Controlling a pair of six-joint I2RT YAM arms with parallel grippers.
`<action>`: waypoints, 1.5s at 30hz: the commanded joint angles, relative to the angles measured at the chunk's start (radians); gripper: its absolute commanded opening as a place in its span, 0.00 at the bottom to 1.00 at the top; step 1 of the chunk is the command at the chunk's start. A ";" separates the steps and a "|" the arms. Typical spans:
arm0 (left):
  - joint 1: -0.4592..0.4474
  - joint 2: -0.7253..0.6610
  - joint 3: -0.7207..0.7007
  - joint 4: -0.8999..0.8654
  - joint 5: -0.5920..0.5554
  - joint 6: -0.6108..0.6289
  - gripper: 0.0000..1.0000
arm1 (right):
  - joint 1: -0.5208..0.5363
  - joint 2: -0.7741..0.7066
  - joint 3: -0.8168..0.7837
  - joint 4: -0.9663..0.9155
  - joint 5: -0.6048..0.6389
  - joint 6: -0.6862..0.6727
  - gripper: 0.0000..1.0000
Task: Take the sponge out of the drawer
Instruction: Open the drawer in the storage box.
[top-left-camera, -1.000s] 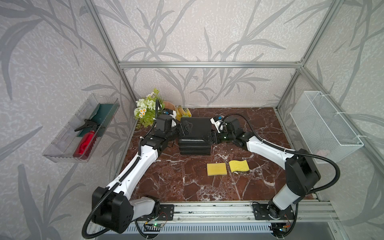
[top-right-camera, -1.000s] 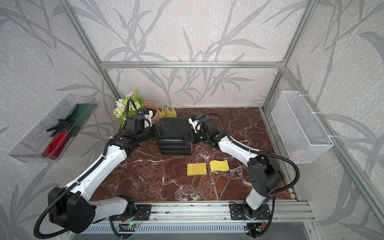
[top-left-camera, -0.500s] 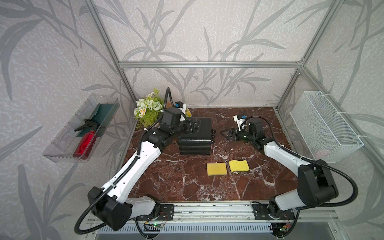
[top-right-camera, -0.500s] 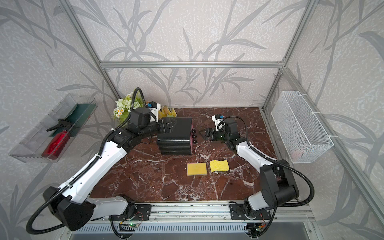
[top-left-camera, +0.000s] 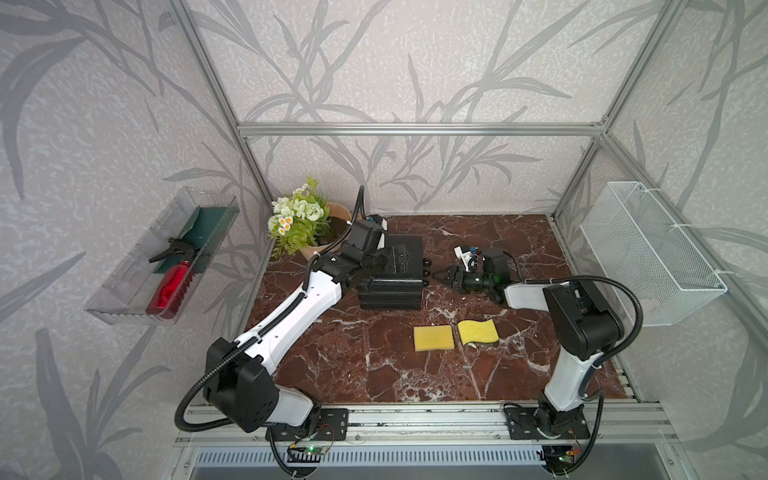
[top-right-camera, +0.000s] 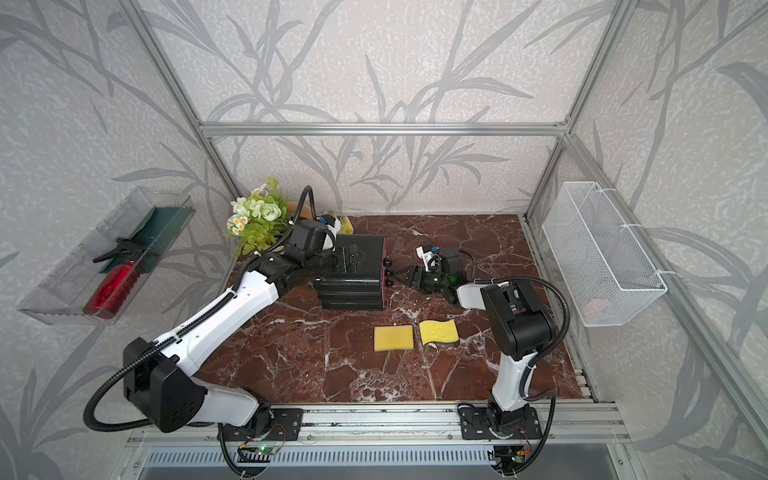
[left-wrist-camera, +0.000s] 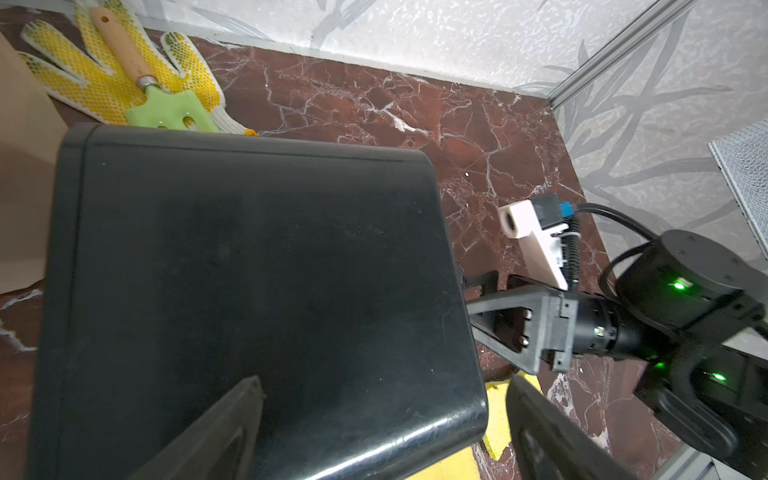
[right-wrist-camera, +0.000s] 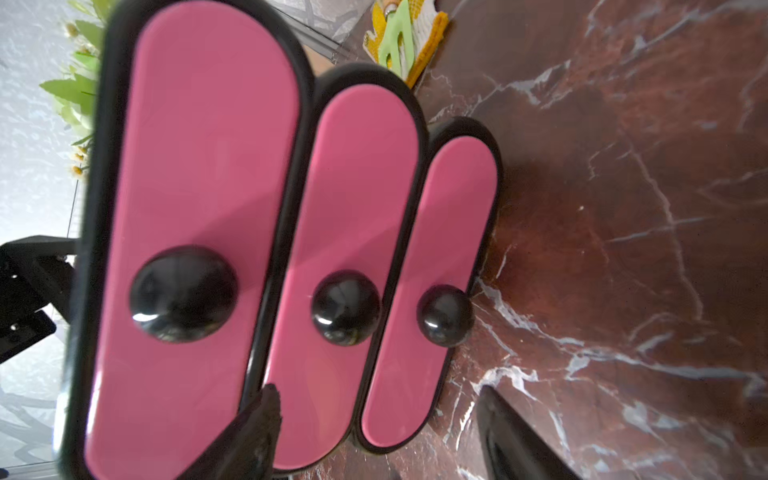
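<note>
Fingers (right-wrist-camera: 253, 428) apart, the right gripper (top-left-camera: 440, 275) faces the round black knobs (right-wrist-camera: 345, 307) on three shut pink drawers (right-wrist-camera: 361, 187), left gripper (left-wrist-camera: 384, 380) spread over their black plastic cabinet (left-wrist-camera: 249, 270); sponge presumably hidden inside, so next: pull one knob.

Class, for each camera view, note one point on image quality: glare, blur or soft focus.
Right wrist view: nearest pink drawer front soft-edged, black knobs carry small glints, gripper fingers blurred. Left wrist view: a glare streak along an edge of the black cabinet. Both top views: sharp, evenly lit.
</note>
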 joint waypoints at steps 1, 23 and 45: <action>-0.005 0.011 -0.011 0.014 0.007 -0.006 0.90 | 0.003 0.063 0.032 0.202 -0.057 0.109 0.70; -0.004 0.062 -0.022 0.043 0.033 -0.018 0.90 | 0.054 0.193 0.091 0.404 -0.088 0.250 0.47; -0.002 0.056 -0.042 0.046 0.010 -0.012 0.90 | -0.105 -0.057 -0.056 0.012 -0.004 -0.043 0.26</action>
